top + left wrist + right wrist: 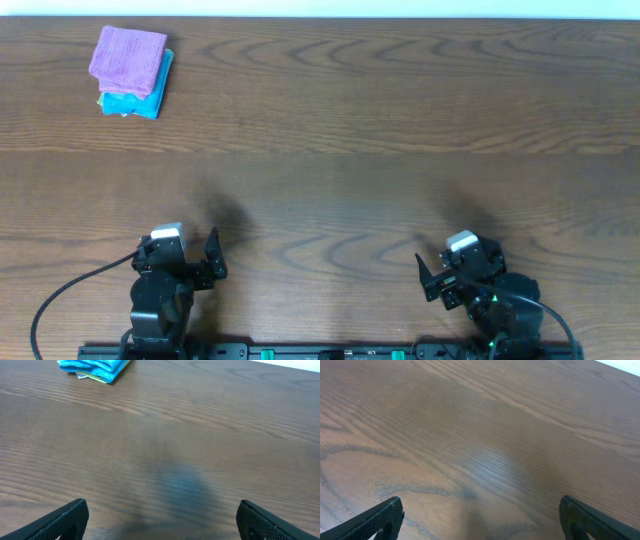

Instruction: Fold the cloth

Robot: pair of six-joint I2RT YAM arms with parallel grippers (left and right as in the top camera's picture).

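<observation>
A folded purple cloth (pixel 128 57) lies on top of a folded blue cloth (pixel 140 98) at the far left corner of the wooden table (pixel 360 150). The blue cloth also shows at the top left of the left wrist view (pixel 95 367). My left gripper (pixel 213 257) is open and empty near the front edge, far from the stack; its fingers show in the left wrist view (pixel 162 517). My right gripper (pixel 428 275) is open and empty near the front right; the right wrist view (pixel 480 517) shows only bare wood between its fingers.
A black cable (pixel 60 295) loops from the left arm's base at the front left. A pale strip (pixel 320 8) runs beyond the table's far edge.
</observation>
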